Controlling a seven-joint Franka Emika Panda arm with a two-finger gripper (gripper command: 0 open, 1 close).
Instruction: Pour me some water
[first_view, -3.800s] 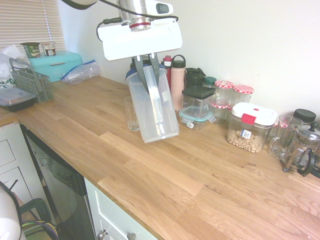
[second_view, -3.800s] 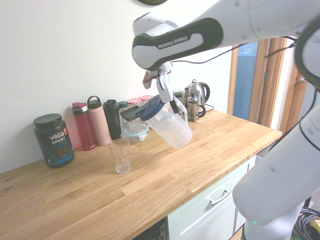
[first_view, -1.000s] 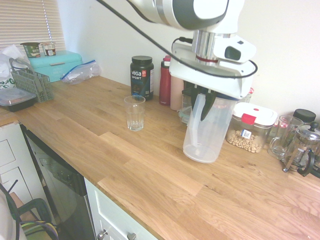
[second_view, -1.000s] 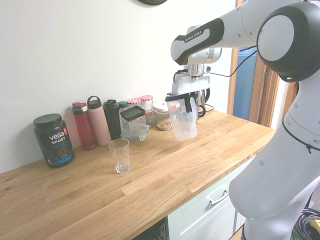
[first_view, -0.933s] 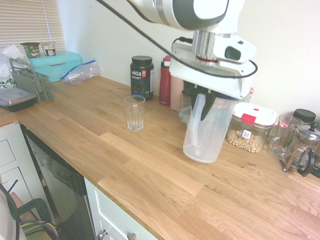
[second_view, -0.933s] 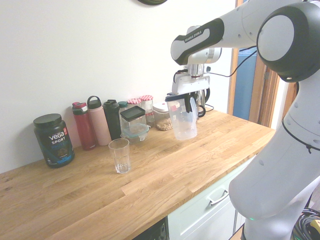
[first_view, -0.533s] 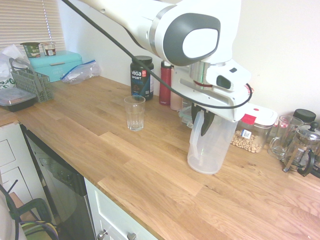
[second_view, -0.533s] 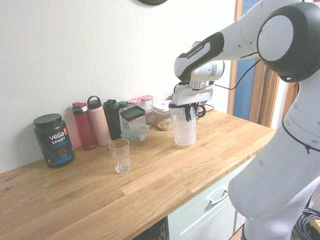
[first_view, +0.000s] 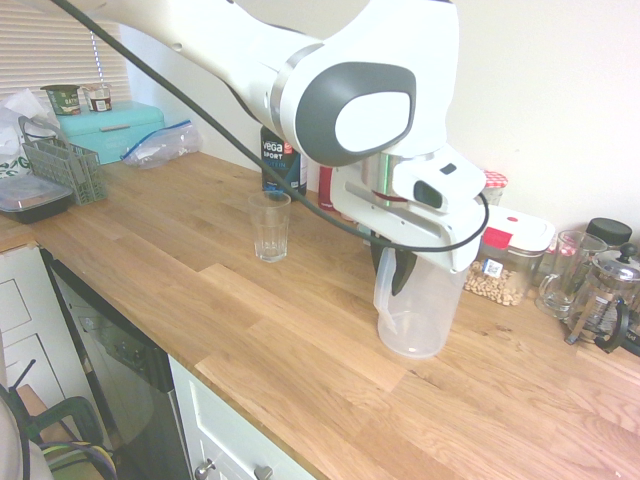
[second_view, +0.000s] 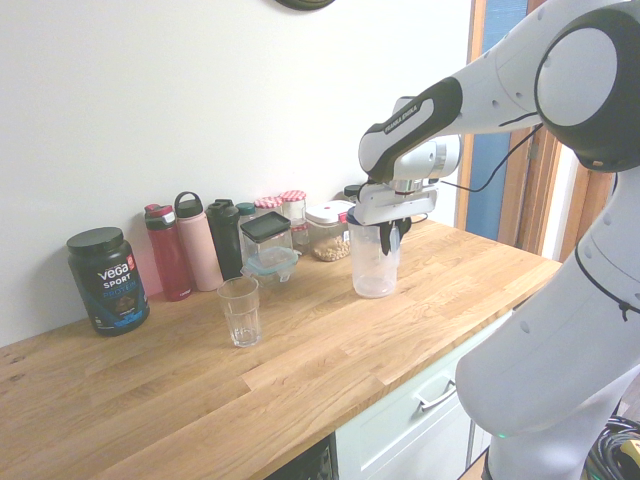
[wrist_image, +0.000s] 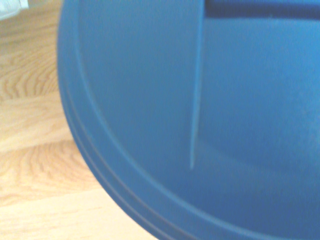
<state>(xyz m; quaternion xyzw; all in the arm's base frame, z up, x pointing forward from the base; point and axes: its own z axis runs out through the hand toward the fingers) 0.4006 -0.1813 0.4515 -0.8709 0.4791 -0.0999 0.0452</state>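
A translucent plastic pitcher with a blue lid stands upright, its base down at the wooden countertop. My gripper comes down from above and is shut on the pitcher's handle; from the other side the gripper sits at the top of the pitcher. The blue lid fills the wrist view. A clear drinking glass stands apart to the pitcher's side, nearer the black tub, also seen as the glass. Water is too faint to make out in either vessel.
Along the wall stand a black protein tub, a red and a pink bottle, jars, a white-lidded container of chickpeas and a French press. A teal bread box and dish rack sit at the far end.
The pitcher was tilted beside the glass, then carried upright away from it. Over the last second my gripper has lowered it to the countertop.
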